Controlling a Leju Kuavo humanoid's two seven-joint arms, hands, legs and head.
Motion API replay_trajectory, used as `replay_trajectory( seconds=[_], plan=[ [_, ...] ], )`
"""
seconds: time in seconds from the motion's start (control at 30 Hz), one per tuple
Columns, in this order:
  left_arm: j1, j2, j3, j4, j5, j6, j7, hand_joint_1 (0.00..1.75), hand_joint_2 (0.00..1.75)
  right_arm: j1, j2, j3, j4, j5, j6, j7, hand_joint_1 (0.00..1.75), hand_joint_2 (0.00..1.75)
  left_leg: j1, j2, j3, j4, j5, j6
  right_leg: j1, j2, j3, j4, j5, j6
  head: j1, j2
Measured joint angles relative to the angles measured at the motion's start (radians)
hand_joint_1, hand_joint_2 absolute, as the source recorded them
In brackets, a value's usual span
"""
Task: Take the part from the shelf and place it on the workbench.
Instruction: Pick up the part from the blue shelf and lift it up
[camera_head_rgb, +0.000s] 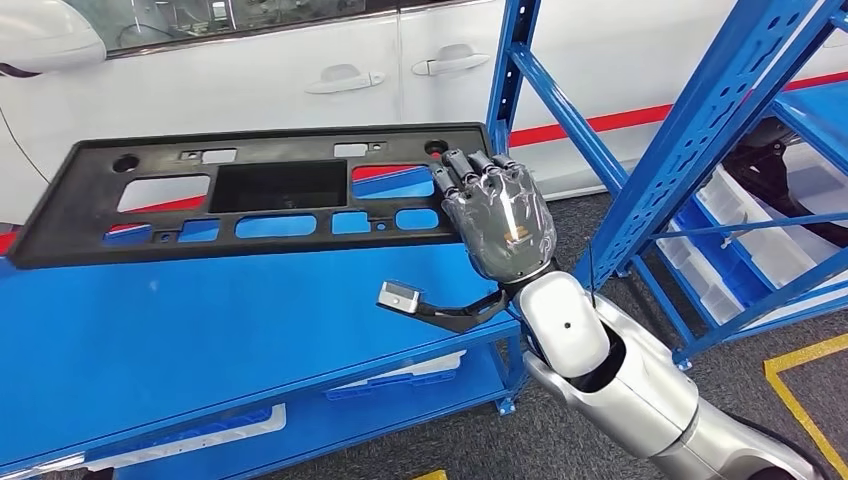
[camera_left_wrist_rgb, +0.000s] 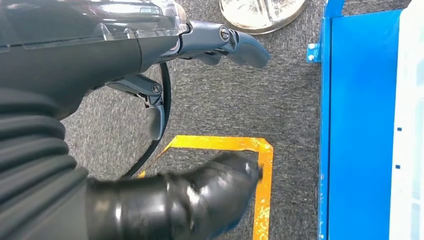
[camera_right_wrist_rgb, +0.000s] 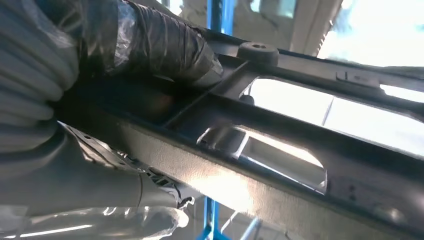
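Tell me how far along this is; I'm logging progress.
Done: the right robot hand already grips the black panel by its end, off the shelf. In hand: the panel is tilted above the blue workbench; whether its far end touches is unclear. Left: lay it flat and release. The left robot hand holds nothing.

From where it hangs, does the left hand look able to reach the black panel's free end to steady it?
Probably not as it stands. The left hand hangs over grey carpet near yellow floor tape, holding nothing, while the black panel is up above the blue bench, gripped by the right hand. The arm would need raising first.
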Motion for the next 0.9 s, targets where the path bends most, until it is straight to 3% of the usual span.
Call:
replay_trajectory(
  seconds=[0.4, 0.9],
  plan=[
    [-0.001, -0.004, 0.023, 0.0, -0.018, -0.035, -0.024, 0.0, 1.75, 0.032, -0.011, -0.143, -0.173, -0.019, 0.013, -0.15, 1.75, 1.75, 0.0, 0.0, 0.0, 0.0, 0.0, 0.0, 0.0, 0.0, 0.0, 0.0, 0.0, 0.0, 0.0, 0.0],
    [-0.002, -0.011, 0.034, 0.0, -0.028, -0.065, -0.051, 0.0, 1.75, 0.048, -0.002, -0.213, -0.245, -0.067, 0.034, -0.179, 1.75, 1.75, 0.0, 0.0, 0.0, 0.0, 0.0, 0.0, 0.0, -0.001, 0.0, 0.0, 0.0, 0.0, 0.0, 0.0]
  ],
)
